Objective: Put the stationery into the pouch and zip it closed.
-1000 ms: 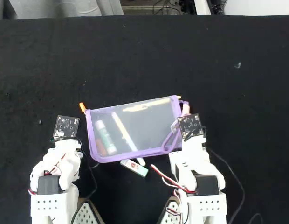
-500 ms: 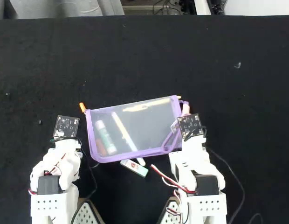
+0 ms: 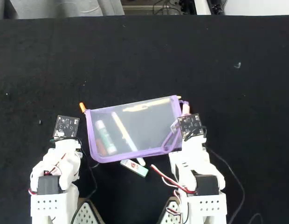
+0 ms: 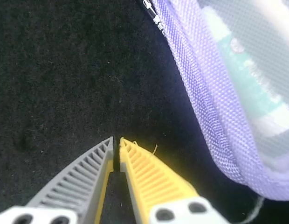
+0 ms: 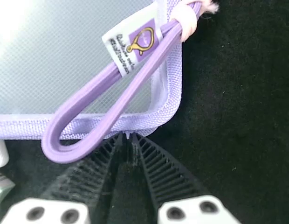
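Translucent purple-trimmed mesh pouch (image 3: 133, 128) lies on black table (image 3: 205, 56) between the arms. Left gripper (image 4: 117, 142) pinched together, empty, beside pouch edge. Right gripper (image 5: 128, 137) pinched together, empty, by purple loop strap (image 5: 112, 100).

The pouch (image 3: 130, 128) has translucent mesh plastic walls edged in woven purple cloth, its loop (image 5: 135, 86) is smooth and rubber-like, and the table (image 3: 182, 56) carries matt black cloth.
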You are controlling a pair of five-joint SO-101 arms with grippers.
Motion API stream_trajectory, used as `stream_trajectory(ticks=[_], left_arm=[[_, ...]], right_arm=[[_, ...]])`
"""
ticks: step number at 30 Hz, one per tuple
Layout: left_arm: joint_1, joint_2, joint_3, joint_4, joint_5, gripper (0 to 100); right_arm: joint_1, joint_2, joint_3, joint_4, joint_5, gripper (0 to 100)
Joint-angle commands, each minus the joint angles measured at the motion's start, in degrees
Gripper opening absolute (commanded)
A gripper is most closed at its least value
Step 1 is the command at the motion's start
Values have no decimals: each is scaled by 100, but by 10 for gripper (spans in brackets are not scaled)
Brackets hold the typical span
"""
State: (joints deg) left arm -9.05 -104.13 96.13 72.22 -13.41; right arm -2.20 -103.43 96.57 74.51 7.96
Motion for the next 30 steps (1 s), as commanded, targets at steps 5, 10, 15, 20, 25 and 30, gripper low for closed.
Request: stream_trajectory(ticks=[5, 10, 15, 20, 25, 30], left_arm=[[-40, -9, 127, -70, -70, 30], [-40, -9, 127, -70, -70, 30], [-40, -9, 127, -70, -70, 30], [-40, -9, 127, -70, -70, 30], [-40, -9, 127, -70, -70, 30], [-40, -9, 127, -70, -70, 30]], right_arm=[[-70, -505, -31, -18, 9, 12], [-26, -497, -725, -123, 9, 12], [26, -497, -1402, -53, 0, 12], [26, -497, -1921, -62, 0, 12], [26, -497, -2176, -273, 0, 43], [26, -497, -1956, -475, -44, 193]])
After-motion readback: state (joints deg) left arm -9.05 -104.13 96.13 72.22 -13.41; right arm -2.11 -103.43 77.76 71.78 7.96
